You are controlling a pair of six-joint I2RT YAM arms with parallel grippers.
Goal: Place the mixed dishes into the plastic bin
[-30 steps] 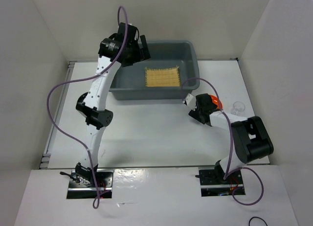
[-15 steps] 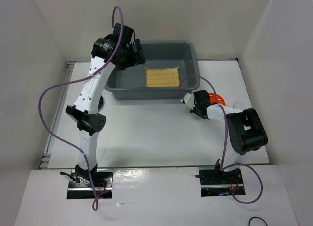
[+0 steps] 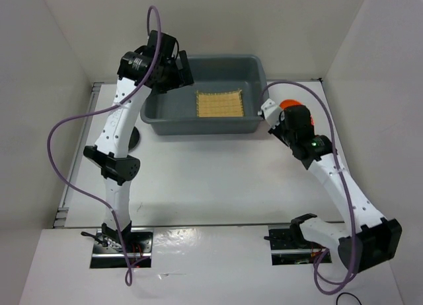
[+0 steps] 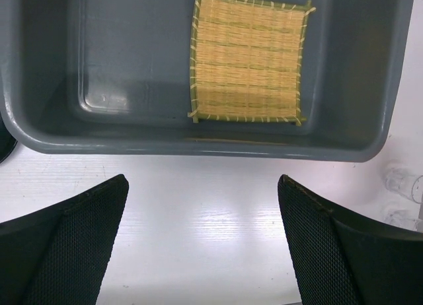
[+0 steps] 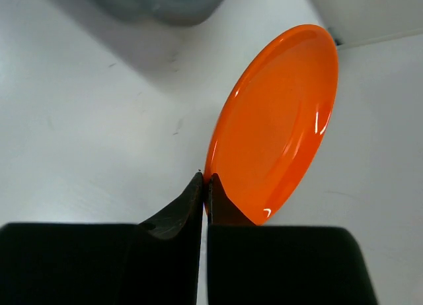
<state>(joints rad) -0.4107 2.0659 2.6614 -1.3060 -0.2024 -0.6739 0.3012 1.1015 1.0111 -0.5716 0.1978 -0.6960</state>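
Note:
The blue-grey plastic bin (image 3: 198, 125) stands at the back of the table, and the tan woven mat (image 3: 221, 105) lies flat inside it. My right gripper (image 3: 286, 117) is shut on the rim of the small orange plate (image 3: 289, 105). It holds the plate tilted above the table, just off the bin's right end. In the right wrist view the orange plate (image 5: 277, 120) stands on edge beyond the pinched fingertips of the right gripper (image 5: 206, 186). My left gripper (image 3: 177, 70) hangs open over the bin's left end. In its wrist view the left gripper (image 4: 201, 206) holds nothing, with the mat (image 4: 250, 61) beyond.
A glossy black plate (image 3: 134, 138) lies left of the bin, partly behind the left arm; its edge (image 4: 4, 144) shows in the left wrist view. A tiny clear cup (image 4: 403, 183) stands on the table right of the bin (image 4: 132, 54). White walls close in the table.
The right gripper shut on the orange plate, lifted it off the table and carried it back towards the bin's right end. The left arm drifted slightly left.

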